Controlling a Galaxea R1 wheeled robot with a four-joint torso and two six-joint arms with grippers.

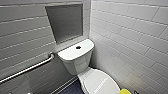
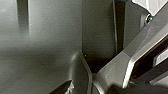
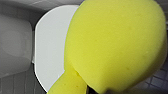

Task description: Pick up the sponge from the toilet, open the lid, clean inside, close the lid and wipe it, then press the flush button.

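Note:
The white toilet stands in the tiled corner. The dark round flush button sits in the middle of its tank top. The lid is down over the bowl. In the right wrist view the yellow sponge looms large above the lid, and my right gripper is shut on it. A corner of the sponge also shows in the head view, to the right of the lid's front. In the left wrist view, dark parts of the robot lie close in front of the camera. My left gripper is open and holds nothing.
A steel grab bar runs along the left wall. A recessed grey niche sits above the tank. White tiled walls close in on both sides, and dark floor tiles lie left of the bowl.

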